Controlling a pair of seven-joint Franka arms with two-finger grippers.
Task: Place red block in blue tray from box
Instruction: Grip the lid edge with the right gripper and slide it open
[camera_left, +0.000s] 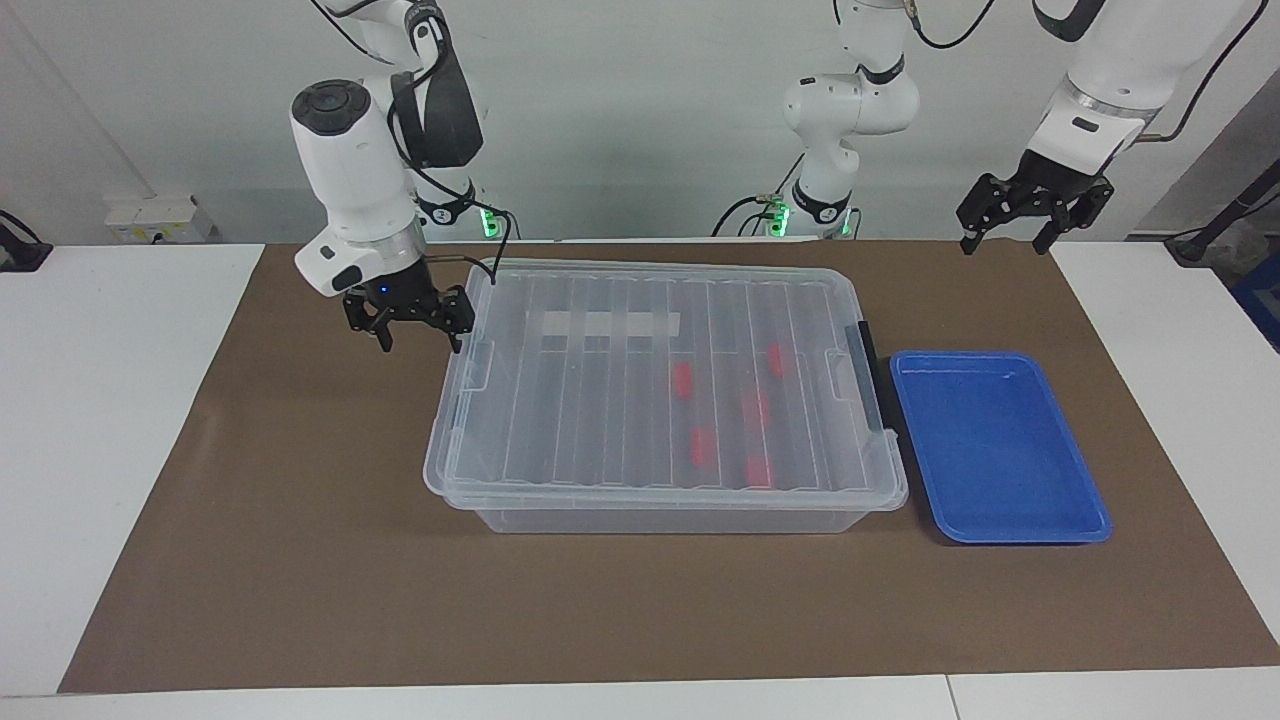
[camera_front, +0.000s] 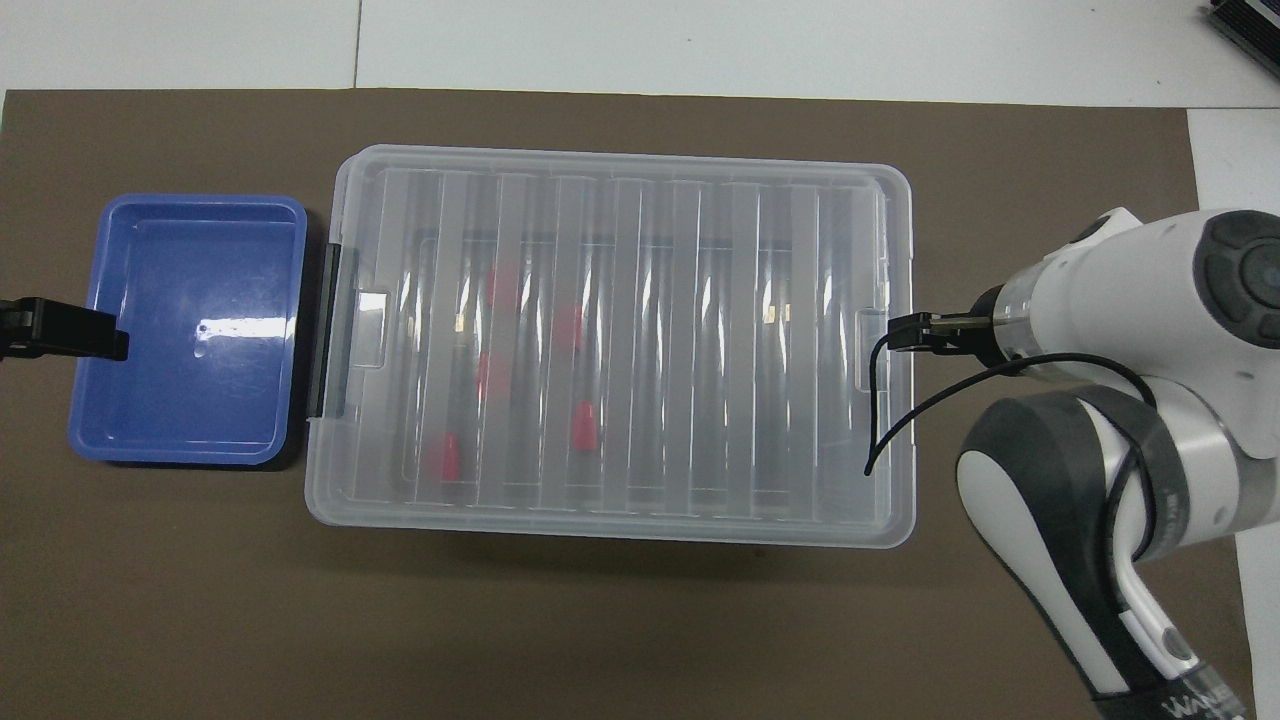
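Observation:
The box (camera_left: 560, 300) is a clear bin with its ribbed lid closed, in the middle of the brown mat; it also shows in the overhead view (camera_front: 650, 165). Several red blocks lie inside under the lid, toward the left arm's end, one of them (camera_left: 683, 380) (camera_front: 585, 425) clearly seen. The blue tray (camera_left: 1000, 520) (camera_front: 180, 445) stands empty beside the box's black latch (camera_left: 868, 375). My right gripper (camera_left: 420, 340) is open and raised, just off the box's end at the right arm's end. My left gripper (camera_left: 1005, 245) is open, raised over the mat near the tray.
A brown mat (camera_left: 250, 560) covers the table's middle, with white tabletop (camera_left: 90, 420) at both ends. A white socket strip (camera_left: 150, 215) lies at the robots' edge. The right arm's cable (camera_front: 880, 400) hangs over the box's end.

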